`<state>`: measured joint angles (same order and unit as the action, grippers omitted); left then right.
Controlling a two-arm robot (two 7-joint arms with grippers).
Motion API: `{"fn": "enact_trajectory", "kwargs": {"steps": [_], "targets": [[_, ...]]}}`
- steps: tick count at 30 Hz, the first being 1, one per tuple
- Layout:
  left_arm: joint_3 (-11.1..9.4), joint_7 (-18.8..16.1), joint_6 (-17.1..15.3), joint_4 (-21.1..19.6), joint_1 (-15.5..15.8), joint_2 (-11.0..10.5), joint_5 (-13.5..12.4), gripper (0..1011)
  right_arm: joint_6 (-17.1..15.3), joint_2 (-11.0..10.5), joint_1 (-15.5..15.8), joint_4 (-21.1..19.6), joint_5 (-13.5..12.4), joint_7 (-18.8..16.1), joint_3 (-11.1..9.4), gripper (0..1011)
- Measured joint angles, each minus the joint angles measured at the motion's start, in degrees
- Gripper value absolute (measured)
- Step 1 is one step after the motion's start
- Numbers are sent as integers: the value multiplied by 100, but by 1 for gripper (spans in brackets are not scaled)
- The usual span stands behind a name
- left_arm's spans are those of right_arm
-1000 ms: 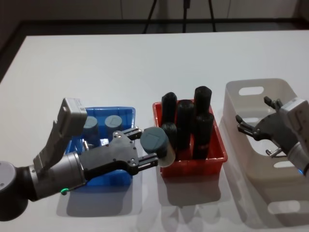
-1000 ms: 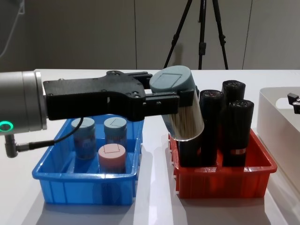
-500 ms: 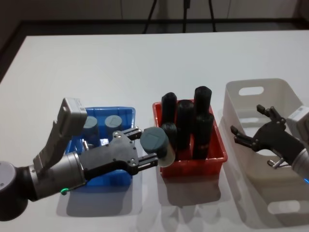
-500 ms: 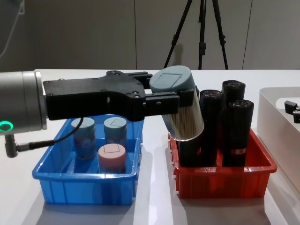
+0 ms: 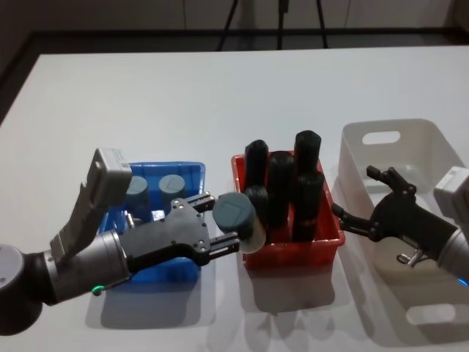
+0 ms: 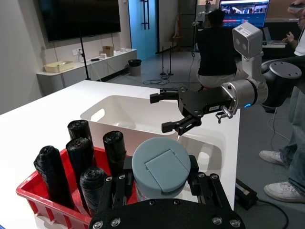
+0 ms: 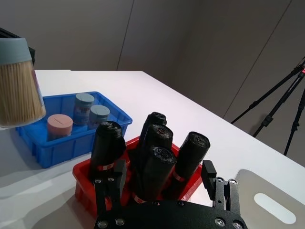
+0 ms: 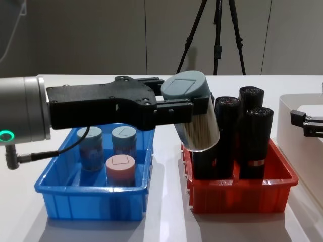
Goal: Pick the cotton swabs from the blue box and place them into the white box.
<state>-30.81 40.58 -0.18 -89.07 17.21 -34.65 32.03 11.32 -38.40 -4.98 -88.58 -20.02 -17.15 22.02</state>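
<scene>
White box [image 5: 410,125] far right, blue box [image 8: 91,204] left, red bin [image 8: 242,199] of black cylinders [image 8: 255,131] between. Right gripper [image 5: 357,195] spread wide, empty, over the white box's left wall. Left gripper [image 8: 185,104] clamped on a grey-lidded cotton swabs tub [image 8: 199,128] — tilted, above the red bin's left edge. Three more tubs [image 8: 120,169] sit in the blue box.

Row on table [image 5: 183,95], left to right: blue box [image 8: 91,204], middle bin [image 8: 237,201], white box [image 5: 432,125]. Blue box holds three cotton swabs tubs: two at back [image 8: 92,146] [image 8: 124,141], one in front [image 8: 120,169]. Cylinders [image 5: 281,183] stand in middle bin. Left gripper [image 5: 227,220] clamps a fourth tub [image 8: 194,111], tilted, above the left edge of middle bin. Right gripper [image 5: 354,192], fingers spread, hangs over white box's left wall.
</scene>
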Motion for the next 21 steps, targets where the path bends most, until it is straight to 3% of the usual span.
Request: {"fn": "enact_trajectory", "kwargs": {"steps": [21], "targets": [[0, 0, 0, 0, 0, 0, 0, 652, -10, -122, 195, -377, -225, -936, -147, 1001]]}}
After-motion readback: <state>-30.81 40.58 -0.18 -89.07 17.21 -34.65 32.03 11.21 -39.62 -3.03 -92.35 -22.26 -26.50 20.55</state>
